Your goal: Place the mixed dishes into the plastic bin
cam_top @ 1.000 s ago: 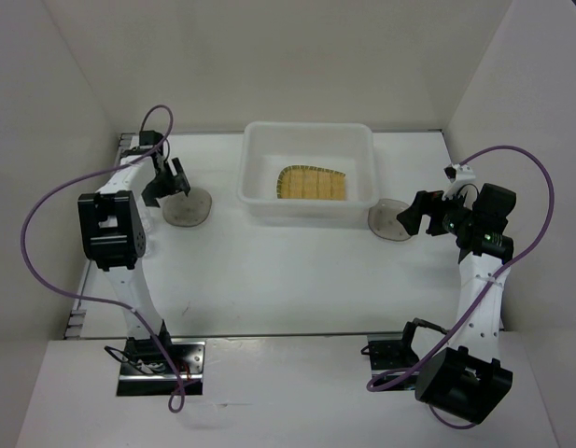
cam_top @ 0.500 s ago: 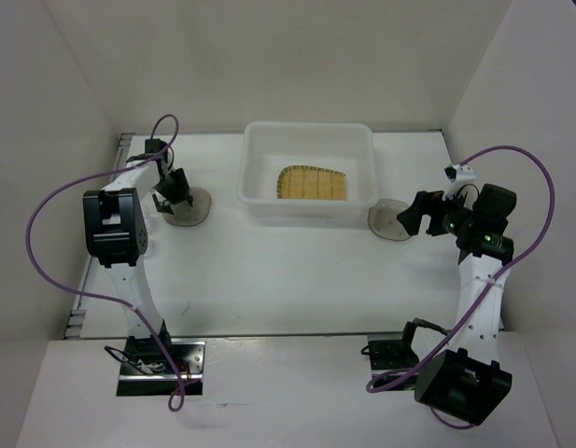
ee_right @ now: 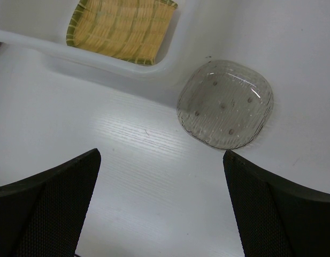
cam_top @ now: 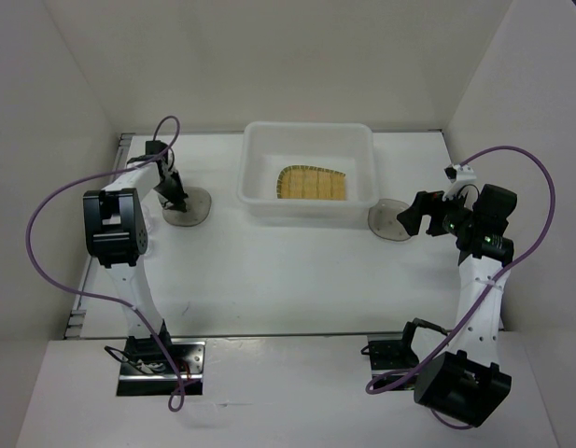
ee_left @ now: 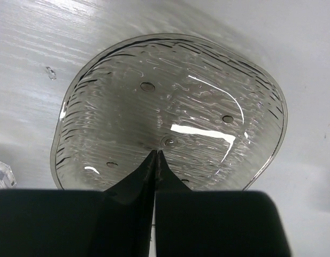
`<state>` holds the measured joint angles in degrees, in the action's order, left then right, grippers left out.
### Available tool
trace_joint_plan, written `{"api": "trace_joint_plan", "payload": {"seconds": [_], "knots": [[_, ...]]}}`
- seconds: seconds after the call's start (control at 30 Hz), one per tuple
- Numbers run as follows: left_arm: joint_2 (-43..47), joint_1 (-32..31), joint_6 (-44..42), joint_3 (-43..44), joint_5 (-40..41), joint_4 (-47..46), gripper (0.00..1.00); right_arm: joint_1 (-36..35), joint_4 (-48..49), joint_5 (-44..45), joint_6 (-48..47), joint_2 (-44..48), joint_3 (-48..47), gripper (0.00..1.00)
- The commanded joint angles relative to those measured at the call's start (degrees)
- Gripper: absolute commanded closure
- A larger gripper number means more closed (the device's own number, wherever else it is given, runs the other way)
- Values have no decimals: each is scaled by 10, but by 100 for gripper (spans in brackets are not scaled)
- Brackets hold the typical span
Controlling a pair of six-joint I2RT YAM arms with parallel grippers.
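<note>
A smoky-grey translucent dish [cam_top: 188,207] [ee_left: 170,107] lies flat on the table left of the plastic bin [cam_top: 306,128]. My left gripper [cam_top: 178,200] [ee_left: 156,153] is shut, its joined tips resting on the near inside of that dish; the rim below them is hidden. A second grey dish [cam_top: 390,221] [ee_right: 226,104] lies just right of the bin. My right gripper [cam_top: 406,217] [ee_right: 160,154] hangs open beside and above it, with nothing between the fingers. The tan-yellow grid plate [cam_top: 313,184] [ee_right: 122,29] lies inside the bin [ee_right: 100,61].
A small clear piece [ee_left: 1,174] shows at the left edge of the left wrist view, beside the dish. White walls enclose the table on the left, back and right. Purple cables loop off both arms.
My left gripper came down onto the left dish and closed from wide open to shut. The right arm and both dishes have not moved.
</note>
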<state>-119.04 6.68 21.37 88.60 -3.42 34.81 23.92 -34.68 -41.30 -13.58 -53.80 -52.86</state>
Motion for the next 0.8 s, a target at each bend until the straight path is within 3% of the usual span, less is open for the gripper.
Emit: {"api": "trace_joint_plan", "payload": {"seconds": [0.0, 0.03, 0.1, 0.17, 0.27, 0.3, 0.4, 0.77], "knots": [[37, 0, -5, -4, -10, -10, 99, -2, 19, -2, -7, 10, 6, 0], [45, -5, -5, -4, 15, -10, 95, -2, 19, -2, -7, 10, 6, 0], [75, -5, 0, -4, 58, -10, 69, -2, 19, -2, -2, 10, 6, 0], [103, -11, 5, -9, 77, -16, 56, -2, 19, -2, -2, 10, 6, 0], [109, -11, 5, -9, 138, -16, 15, -2, 19, 3, -2, 10, 6, 0], [109, -11, 5, -9, 149, -16, 10, -2, 24, 3, -2, 10, 6, 0], [94, -11, 10, -2, 171, -11, 2, -2, 24, 3, -2, 5, 6, 0], [45, -5, -2, 22, 122, -5, 1, -2, 24, 3, -2, 5, 6, 0]]}}
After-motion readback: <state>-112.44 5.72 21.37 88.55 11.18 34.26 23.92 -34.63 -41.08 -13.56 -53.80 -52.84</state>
